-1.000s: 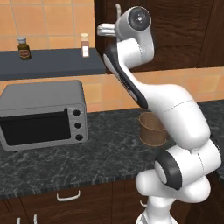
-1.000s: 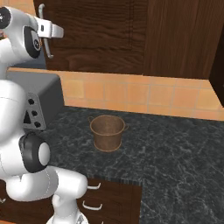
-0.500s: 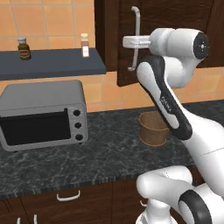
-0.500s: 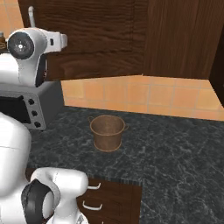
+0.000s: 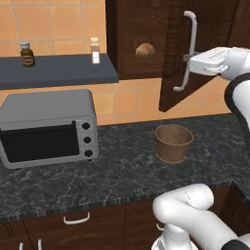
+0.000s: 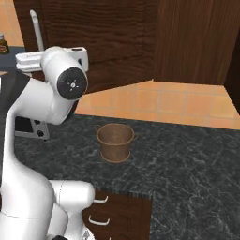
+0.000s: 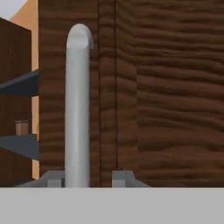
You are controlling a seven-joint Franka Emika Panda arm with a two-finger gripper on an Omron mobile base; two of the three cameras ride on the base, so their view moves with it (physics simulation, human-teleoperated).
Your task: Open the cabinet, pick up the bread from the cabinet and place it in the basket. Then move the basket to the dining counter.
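Standing ajar: cabinet (image 5: 141, 39), dark brown wood, its door (image 5: 205, 58) swung outward. Long silver bar handle (image 5: 188, 51) runs vertically down the door; in the hand view the handle (image 7: 78, 105) rises between the two fingertips (image 7: 123, 177), one tip on either side of the bar. Jaws (image 5: 187, 58) open around that handle, at about its mid-height. Bread (image 5: 145, 49), small golden-brown roll, sits inside the cabinet, left of the handle. Basket (image 5: 173, 142), round and brown, stands upright on the black marbled desk (image 5: 122, 171), below the cabinet door. Toaster oven (image 5: 46, 127), grey, on the same desk, well left of the basket. Two small bottles (image 5: 28, 52) on the dark shelf (image 5: 58, 71) left of the cabinet.
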